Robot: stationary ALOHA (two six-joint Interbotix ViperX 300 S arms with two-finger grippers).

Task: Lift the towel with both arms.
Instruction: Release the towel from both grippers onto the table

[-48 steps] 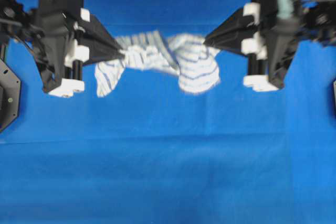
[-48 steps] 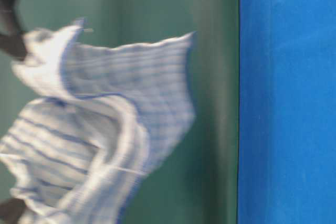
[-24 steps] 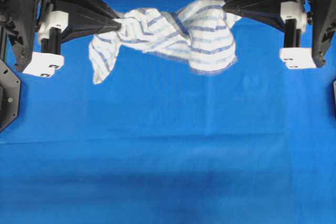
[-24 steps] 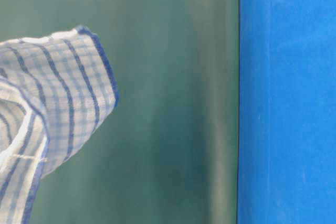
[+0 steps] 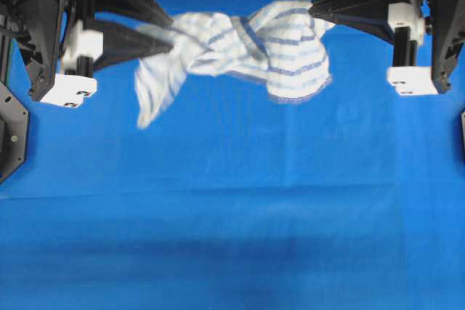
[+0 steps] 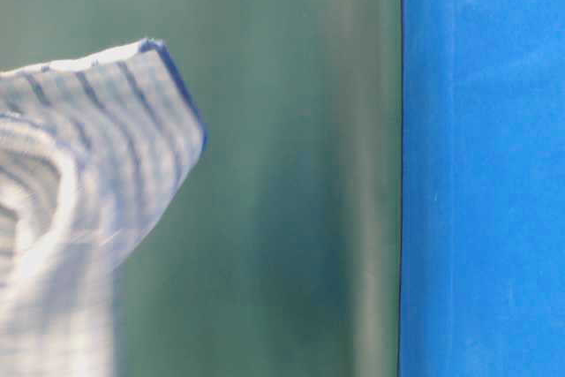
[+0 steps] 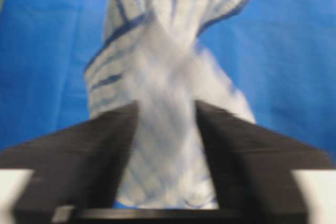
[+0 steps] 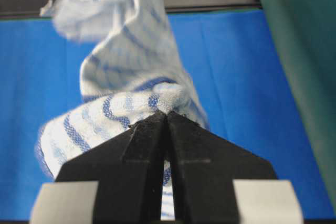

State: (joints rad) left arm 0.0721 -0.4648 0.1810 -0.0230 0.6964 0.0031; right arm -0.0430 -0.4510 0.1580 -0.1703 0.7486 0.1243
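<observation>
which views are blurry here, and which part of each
Overhead: the towel smears at its end by the left hand. Left wrist: towel and fingers both soft. Table-level: towel streaked. Right wrist: sharp near the right hand, blurred at the far end.

Towel: thin white cloth with blue and grey check stripes (image 5: 240,52), bunched and twisted at the far middle of the scene, hanging above the cloth-covered table.
Left gripper: black pointed fingers on white blocks (image 5: 161,33), far left, 2 fingers spread apart, the towel's blurred left end between their tips.
Right gripper: black pointed fingers (image 5: 314,11), far right, tips together on the towel's right end.
Tablecloth: plain blue cloth (image 5: 232,215), faintly creased, covering the table.
</observation>
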